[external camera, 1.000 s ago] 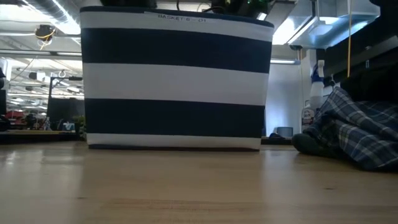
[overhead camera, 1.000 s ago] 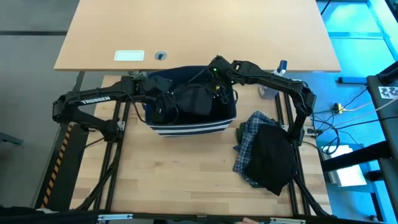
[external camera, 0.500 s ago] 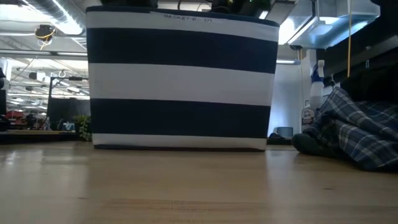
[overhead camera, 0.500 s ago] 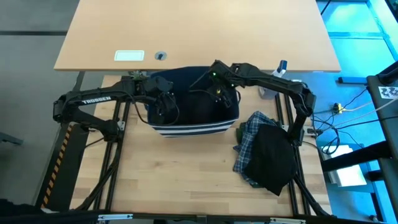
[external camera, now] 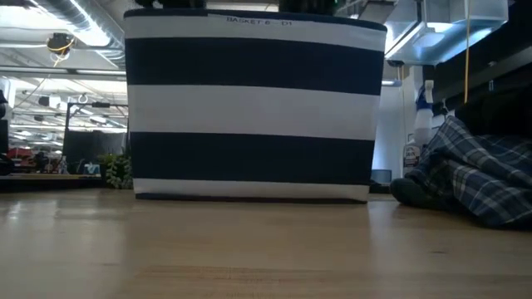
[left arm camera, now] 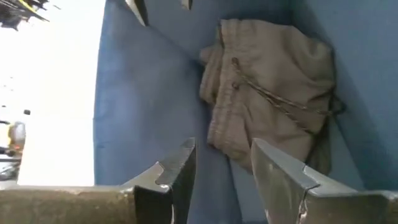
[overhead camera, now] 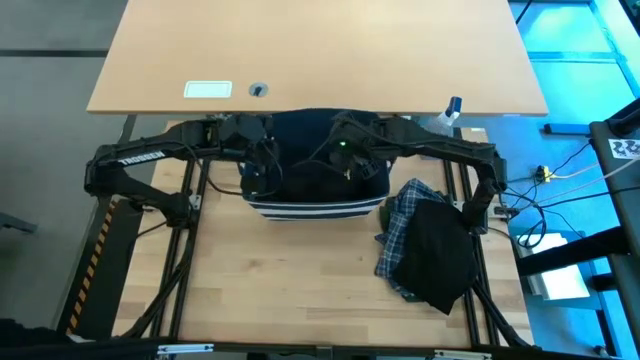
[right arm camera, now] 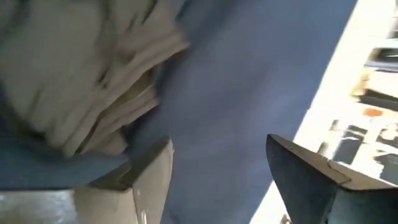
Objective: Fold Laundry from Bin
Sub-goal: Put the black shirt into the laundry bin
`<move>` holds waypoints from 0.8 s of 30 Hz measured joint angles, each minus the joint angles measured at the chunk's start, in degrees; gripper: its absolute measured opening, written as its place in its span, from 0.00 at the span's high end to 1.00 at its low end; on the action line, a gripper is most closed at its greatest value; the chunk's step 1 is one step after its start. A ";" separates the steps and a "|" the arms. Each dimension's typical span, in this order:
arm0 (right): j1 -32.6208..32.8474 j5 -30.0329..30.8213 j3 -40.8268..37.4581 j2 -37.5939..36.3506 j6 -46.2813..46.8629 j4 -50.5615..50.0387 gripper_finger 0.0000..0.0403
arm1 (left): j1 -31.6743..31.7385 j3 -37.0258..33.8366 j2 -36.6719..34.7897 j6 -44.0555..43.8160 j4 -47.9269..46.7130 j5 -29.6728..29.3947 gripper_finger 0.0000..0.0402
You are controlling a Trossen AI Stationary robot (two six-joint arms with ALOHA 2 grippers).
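The navy, white-striped bin [overhead camera: 318, 203] [external camera: 253, 108] stands at the table's far middle. Inside it a khaki garment with a drawstring [left arm camera: 267, 106] [right arm camera: 81, 81] lies bunched on the bin's floor against a wall. My left gripper [left arm camera: 224, 149] [overhead camera: 262, 172] hangs open inside the bin's left part, above the cloth and clear of it. My right gripper [right arm camera: 221, 146] [overhead camera: 348, 160] hangs open in the bin's right part, with nothing between its fingers. A plaid shirt [overhead camera: 400, 225] [external camera: 482, 178] and a black garment [overhead camera: 440, 255] lie piled on the table at the right.
A clear spray bottle [overhead camera: 450, 112] [external camera: 422, 120] stands behind the bin at the far right. Bare wooden table [overhead camera: 280, 290] stretches in front of the bin and to its left. A second tabletop [overhead camera: 320, 50] lies beyond the far edge.
A garment bunched between both grippers over the bin has dropped inside and hangs from neither. My right gripper has risen a little and turned. My left gripper has risen a little. The bin has slid slightly toward the table's right.
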 joint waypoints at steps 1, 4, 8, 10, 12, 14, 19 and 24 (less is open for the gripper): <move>0.72 0.43 1.93 -0.04 0.21 -0.09 0.36 | -0.42 0.81 0.00 -0.04 -0.42 -0.72 0.63; 2.73 1.71 9.23 -0.06 3.37 -1.80 0.36 | -1.94 3.20 0.00 -1.75 -1.12 -3.15 0.63; 4.47 -1.18 22.16 -0.16 15.21 -12.59 0.36 | -6.57 7.07 -0.77 -6.35 -0.82 -6.83 0.64; 4.87 -4.91 24.21 -1.86 22.03 -16.91 0.36 | -9.93 8.28 -1.81 -7.45 -0.58 -7.92 0.64; 5.24 -8.06 19.99 -6.58 26.91 -17.94 0.36 | -12.89 8.69 -2.43 -7.99 0.36 -8.49 0.64; 5.49 -9.71 17.62 -10.21 33.61 -20.82 0.36 | -15.31 8.62 -2.69 -9.06 1.25 -8.45 0.64; 8.24 -16.27 11.91 -15.76 49.74 -23.60 0.36 | -20.95 7.37 -2.12 -11.28 1.84 -8.48 0.64; 13.63 -18.96 4.78 -16.93 56.10 -23.83 0.36 | -24.72 4.98 -1.20 -13.31 3.44 -9.14 0.64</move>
